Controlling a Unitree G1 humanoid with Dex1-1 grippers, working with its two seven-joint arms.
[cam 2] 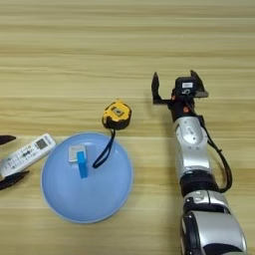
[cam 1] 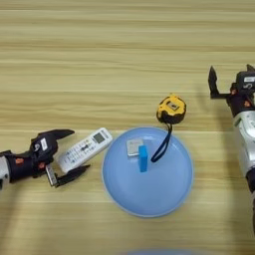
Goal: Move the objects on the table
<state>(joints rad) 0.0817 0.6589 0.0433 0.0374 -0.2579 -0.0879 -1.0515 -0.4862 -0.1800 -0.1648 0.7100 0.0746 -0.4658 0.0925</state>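
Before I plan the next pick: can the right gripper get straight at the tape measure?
Probably yes. The right gripper is open, over bare table up and to the right of the yellow tape measure, with nothing between them. The tape measure's black strap trails onto the blue plate, on the far side from the gripper.

The table (cam 1: 124, 45) carries remote control (cam 1: 84, 149), tape measure (cam 1: 172, 109) and plate (cam 1: 169, 199).

Both eyes of the head camera look steeply down on the wooden table (cam 1: 124, 45), close enough that it fills each picture. They share the blue plate (cam 1: 169, 194) and tape measure (cam 2: 117, 114); the left eye view reaches further left, the right eye view further right.
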